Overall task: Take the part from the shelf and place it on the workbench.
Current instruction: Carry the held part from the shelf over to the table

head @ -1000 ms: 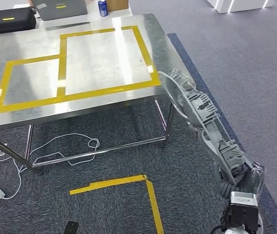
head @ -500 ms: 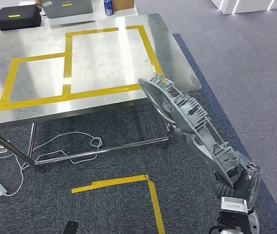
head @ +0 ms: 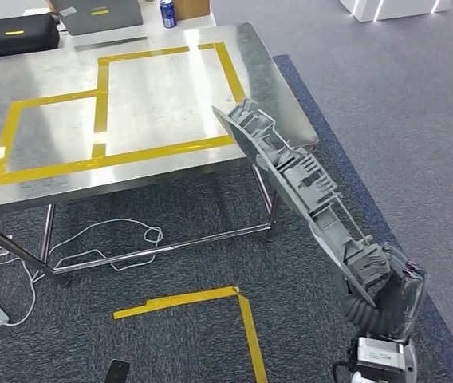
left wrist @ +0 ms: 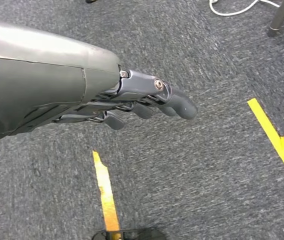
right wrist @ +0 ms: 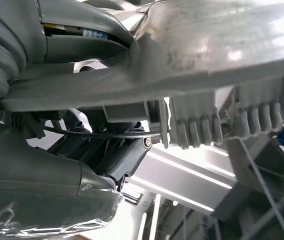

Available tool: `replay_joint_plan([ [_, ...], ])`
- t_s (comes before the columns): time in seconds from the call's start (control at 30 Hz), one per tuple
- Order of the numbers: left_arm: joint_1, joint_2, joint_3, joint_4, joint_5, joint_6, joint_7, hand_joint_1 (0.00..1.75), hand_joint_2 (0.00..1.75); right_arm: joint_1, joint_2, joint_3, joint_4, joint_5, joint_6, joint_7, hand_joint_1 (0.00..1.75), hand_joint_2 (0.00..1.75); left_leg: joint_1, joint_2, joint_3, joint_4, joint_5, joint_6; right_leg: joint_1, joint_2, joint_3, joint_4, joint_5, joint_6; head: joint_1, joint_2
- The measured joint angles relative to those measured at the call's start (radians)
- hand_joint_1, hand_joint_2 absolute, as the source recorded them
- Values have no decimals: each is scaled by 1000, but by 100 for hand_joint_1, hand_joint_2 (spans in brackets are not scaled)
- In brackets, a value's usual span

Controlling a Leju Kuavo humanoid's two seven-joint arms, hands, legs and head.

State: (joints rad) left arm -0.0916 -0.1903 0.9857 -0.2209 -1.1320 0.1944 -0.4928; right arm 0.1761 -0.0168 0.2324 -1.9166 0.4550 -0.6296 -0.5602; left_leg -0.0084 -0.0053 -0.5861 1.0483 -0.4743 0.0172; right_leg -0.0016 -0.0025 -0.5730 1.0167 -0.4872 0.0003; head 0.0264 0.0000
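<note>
Over the workbench's [head: 151, 171] near right corner reaches the far tip of the long grey ribbed part [head: 299, 187], held slanted in the air with its lower end clamped in the right hand [head: 387, 299]; the left hand [left wrist: 148, 102] hangs over the carpet [head: 170, 335] with fingers [left wrist: 178, 102] loosely extended, holding nothing. Compared with the frame half a second earlier, the part's tip stands higher and further over the steel top, over the near right corner of the yellow tape frame [head: 100, 104]. Beyond the far edge sit a black case [head: 22, 32] and a blue can [head: 167, 12].
</note>
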Motion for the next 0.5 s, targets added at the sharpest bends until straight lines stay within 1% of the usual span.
replay_joint_plan([
  [0.03, -1, 0, 0, 0, 0, 0, 1, 0, 175, -3, 0, 2, -5, -1, -2, -4, 175, 175, -2, 0, 8, -21, -1, 4, 1, -1, -3, 1, 0, 4, 0, 0],
  [0.1, -2, 0, 0, 0, -1, -1, 3, 0, 175, -5, 0, 3, -12, 4, -5, -8, 175, 175, -1, 0, 11, -35, -2, 9, 0, -2, -8, 1, 1, 14, 0, 0],
  [0.13, -1, 0, -1, 0, -1, -1, 3, 0, 175, -6, 0, 4, -15, 12, -7, -10, 175, 175, 1, 0, 13, -39, 1, 12, -1, -2, -12, 8, -6, 20, 1, 0],
  [0.17, -1, -1, -1, 0, -1, -1, 4, 0, 175, -8, 0, 4, -18, 21, -9, -11, 175, 175, 3, 0, 15, -44, 3, 16, -2, -1, -23, 30, -21, 25, 2, 0],
  [0.2, -2, -1, -1, 0, -2, -1, 5, 0, 175, -10, -1, 4, -20, 31, -12, -13, 175, 175, 5, 1, 17, -46, 5, 19, -3, 0, -44, 72, -45, 30, 3, 0],
  [0.27, -5, -2, -2, 0, -2, -2, 6, 0, 175, -14, -1, 4, -21, 43, -17, -15, 175, 175, 4, 1, 16, -46, 5, 23, -5, 0, -104, 199, -103, 39, 4, 0],
  [0.3, -5, -2, -2, 0, -2, -2, 7, 0, 175, -14, -1, 4, -21, 45, -18, -15, 175, 175, 4, 2, 16, -46, 5, 23, -7, 0, -129, 250, -118, 42, 4, 0],
  [0.33, -5, -3, -2, 0, -2, -2, 7, 0, 175, -14, -1, 4, -21, 47, -19, -15, 175, 175, 4, 1, 17, -46, 5, 23, -8, 0, -141, 270, -116, 45, 4, 0],
  [0.37, -4, -3, -2, 0, -2, -2, 8, 0, 175, -14, -2, 4, -21, 47, -20, -15, 175, 175, 4, 1, 17, -46, 5, 23, -10, 0, -133, 251, -95, 47, 4, 0],
  [0.4, -4, -3, -2, 0, -2, -2, 8, 0, 175, -14, -2, 5, -21, 48, -20, -15, 175, 175, 4, 0, 18, -45, 4, 22, -12, 0, -107, 197, -62, 48, 4, 0],
  [0.43, -5, -4, -2, 0, -2, -2, 8, 0, 175, -16, -2, 5, -21, 48, -20, -15, 175, 175, 5, -3, 18, -44, 3, 19, -14, 5, -74, 129, -31, 48, 4, 0],
  [0.47, -6, -4, -2, 0, -2, -2, 8, 0, 175, -17, -2, 5, -22, 49, -20, -15, 175, 175, 3, -6, 16, -41, 1, 15, -16, 13, -40, 66, -10, 46, 4, 0],
  [0.5, -7, -4, -2, 0, -2, -2, 8, 0, 175, -18, -2, 5, -23, 52, -21, -13, 175, 175, 2, -9, 13, -39, 0, 9, -18, 20, -17, 23, 0, 43, 3, 0],
])
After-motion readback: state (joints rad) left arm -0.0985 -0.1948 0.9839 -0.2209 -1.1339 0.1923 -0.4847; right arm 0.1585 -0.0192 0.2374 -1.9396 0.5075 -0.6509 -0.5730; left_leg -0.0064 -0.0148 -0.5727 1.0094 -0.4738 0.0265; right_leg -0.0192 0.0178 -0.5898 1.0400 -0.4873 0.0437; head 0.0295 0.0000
